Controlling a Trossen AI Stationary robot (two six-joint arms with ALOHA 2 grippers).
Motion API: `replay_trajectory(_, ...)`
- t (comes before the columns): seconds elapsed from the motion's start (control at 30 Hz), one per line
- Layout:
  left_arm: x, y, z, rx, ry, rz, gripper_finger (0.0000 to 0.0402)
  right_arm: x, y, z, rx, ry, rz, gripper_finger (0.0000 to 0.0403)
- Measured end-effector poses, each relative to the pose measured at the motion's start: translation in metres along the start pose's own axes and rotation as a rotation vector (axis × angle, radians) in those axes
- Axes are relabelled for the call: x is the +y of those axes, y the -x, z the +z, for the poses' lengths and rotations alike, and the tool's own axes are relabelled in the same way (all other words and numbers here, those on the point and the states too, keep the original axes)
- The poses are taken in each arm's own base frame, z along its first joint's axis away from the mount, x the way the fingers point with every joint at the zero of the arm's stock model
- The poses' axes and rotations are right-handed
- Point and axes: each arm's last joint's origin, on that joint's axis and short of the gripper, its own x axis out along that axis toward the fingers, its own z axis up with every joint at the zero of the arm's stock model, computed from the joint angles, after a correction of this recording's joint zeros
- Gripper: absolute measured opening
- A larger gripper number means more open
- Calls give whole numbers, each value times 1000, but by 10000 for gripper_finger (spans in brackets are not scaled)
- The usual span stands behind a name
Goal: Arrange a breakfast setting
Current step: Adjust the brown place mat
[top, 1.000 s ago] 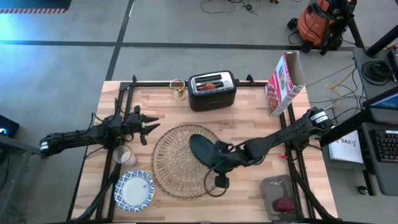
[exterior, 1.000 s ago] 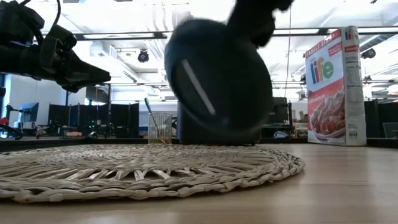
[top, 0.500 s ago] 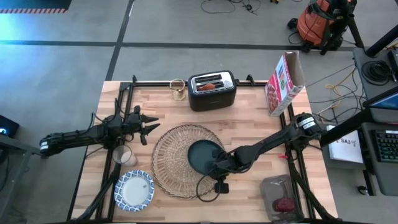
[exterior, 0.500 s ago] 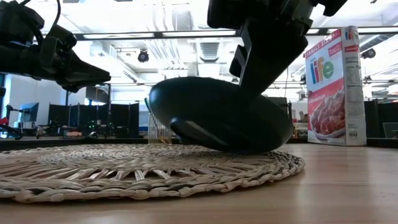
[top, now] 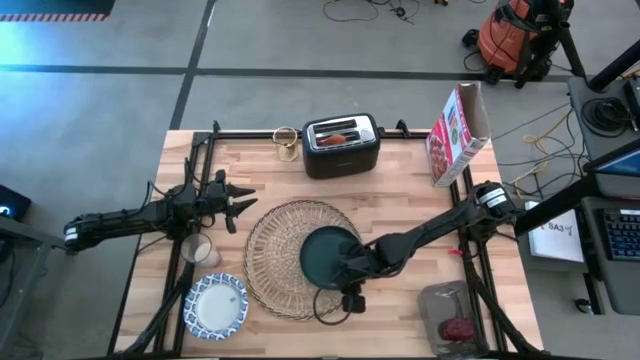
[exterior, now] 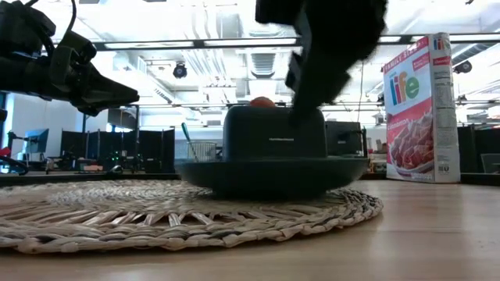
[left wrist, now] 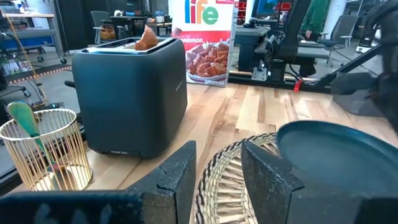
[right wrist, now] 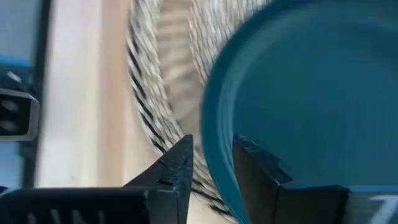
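The dark teal plate (top: 325,257) lies flat on the right part of the round straw placemat (top: 280,250); the low view shows the plate (exterior: 269,173) level on the mat (exterior: 156,212). My right gripper (top: 351,270) is opening at the plate's near-right rim. My left gripper (top: 236,201) hovers open and empty above the table, left of the mat. The clear glass (top: 197,250) and the blue-and-white plate (top: 217,305) stand on the table at the near left. A brown piece (left wrist: 146,38) sticks out of the toaster's slot. My right gripper has the plate's rim (right wrist: 214,163) loosely between its two parting fingers, one finger (right wrist: 264,177) over the plate's inner side and the other (right wrist: 179,177) outside the rim. It comes from the table's right, slanting down. The plate rests flat on the placemat.
A black toaster (top: 341,146) stands at the far edge with a wire cup (top: 286,143) to its left. A cereal box (top: 457,133) stands at the far right. A clear bag with something red (top: 453,322) lies at the near right corner.
My right gripper has gone down and turned with the plate. The plate stood steeply tilted above the mat, then leaned on its lower edge, and now lies flat on the mat's right part.
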Motion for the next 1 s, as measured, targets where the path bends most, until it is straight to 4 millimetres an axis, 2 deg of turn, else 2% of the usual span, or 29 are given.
replay_trajectory(0.17, 0, 0, 0, 0, 0, -1, 112, 9, 21, 32, -148, 54, 12, 112)
replay_trajectory(0.3, 0, 0, 0, 0, 0, 0, 112, 3, 25, 53, -299, 67, -118, 104)
replay_trajectory(0.63, 0, 0, 0, 0, 0, 0, 112, -31, -14, 71, -322, 13, -156, 97)
replay_trajectory(1.0, 0, 0, 0, 0, 0, 0, 112, -39, -65, 90, -228, 113, -134, 89)
